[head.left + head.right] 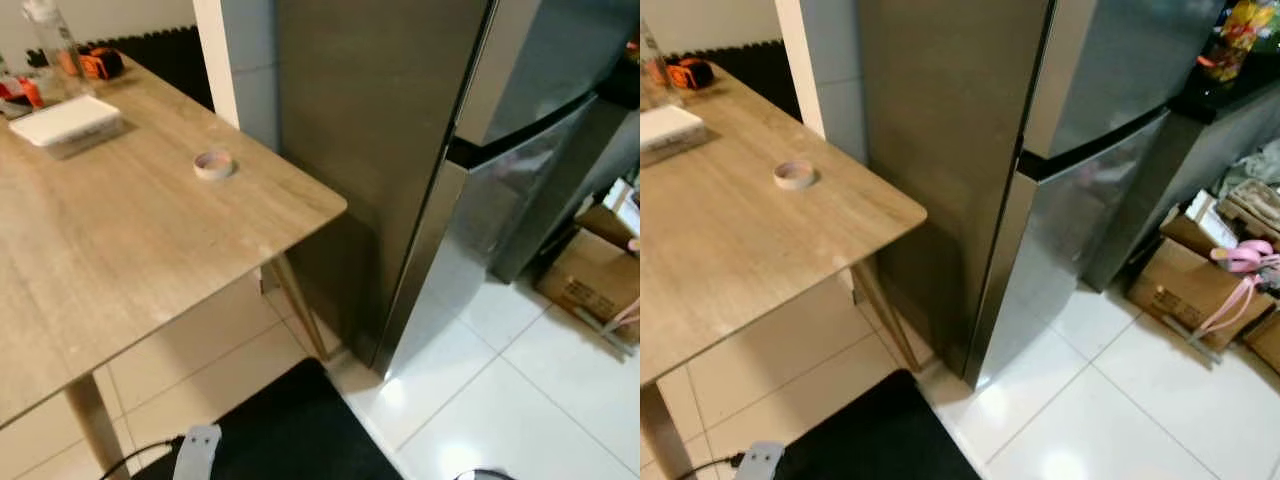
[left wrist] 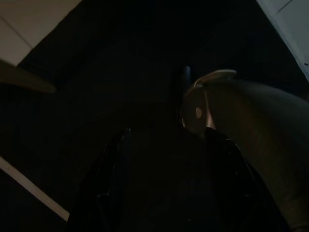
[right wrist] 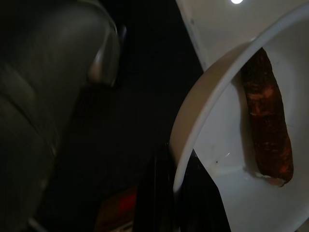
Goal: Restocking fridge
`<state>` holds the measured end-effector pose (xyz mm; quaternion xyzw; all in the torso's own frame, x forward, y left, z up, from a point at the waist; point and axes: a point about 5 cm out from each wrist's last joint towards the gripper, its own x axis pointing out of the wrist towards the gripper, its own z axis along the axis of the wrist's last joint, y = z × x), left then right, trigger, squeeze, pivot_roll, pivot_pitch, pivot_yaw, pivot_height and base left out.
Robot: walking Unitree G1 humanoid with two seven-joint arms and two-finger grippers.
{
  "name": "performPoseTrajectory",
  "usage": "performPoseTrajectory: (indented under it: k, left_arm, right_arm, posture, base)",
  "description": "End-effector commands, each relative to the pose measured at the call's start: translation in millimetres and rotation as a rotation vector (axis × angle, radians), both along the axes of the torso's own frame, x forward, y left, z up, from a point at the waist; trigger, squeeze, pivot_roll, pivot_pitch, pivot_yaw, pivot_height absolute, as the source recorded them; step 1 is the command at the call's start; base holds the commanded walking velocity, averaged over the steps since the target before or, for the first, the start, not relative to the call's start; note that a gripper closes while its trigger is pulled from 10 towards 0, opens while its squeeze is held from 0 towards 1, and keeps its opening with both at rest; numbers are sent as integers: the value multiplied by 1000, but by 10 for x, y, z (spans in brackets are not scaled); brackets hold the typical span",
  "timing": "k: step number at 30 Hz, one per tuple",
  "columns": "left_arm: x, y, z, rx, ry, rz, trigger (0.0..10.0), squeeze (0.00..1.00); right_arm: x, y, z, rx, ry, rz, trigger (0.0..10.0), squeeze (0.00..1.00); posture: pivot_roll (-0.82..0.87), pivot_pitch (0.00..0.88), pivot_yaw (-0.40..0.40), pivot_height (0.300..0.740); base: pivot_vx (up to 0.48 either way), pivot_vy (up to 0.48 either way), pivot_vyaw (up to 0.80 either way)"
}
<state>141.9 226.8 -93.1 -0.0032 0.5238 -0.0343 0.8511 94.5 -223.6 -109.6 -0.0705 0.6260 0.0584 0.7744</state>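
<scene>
The tall steel fridge stands just right of the table, with both its doors closed. In the right wrist view my right gripper is shut on the rim of a white bowl. A long orange-brown vegetable, like a carrot, lies inside the bowl. The left wrist view is very dark; my left gripper hangs there with its two fingers apart and nothing between them.
A wooden table on the left carries a tape roll, a white box and a bottle. A black mat lies on the white tiles below. Cardboard boxes and pink headphones sit right of the fridge.
</scene>
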Motion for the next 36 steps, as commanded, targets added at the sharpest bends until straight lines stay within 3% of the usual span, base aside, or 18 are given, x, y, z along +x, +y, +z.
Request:
performPoseTrajectory:
  k: [1,36]
  left_arm:
    - [-18,-22,-12,-9,5,4,10000,0]
    - [-1,-11,-3,-8,3,0,10000,0]
  right_arm:
    - [-18,-38,3,-15,4,-9,10000,0]
    - [5,-28,5,-28,4,17,10000,0]
  posture:
    - [-1,28,-67,740]
    - [20,23,-72,740]
  base:
    - [0,0,0]
    - [0,0,0]
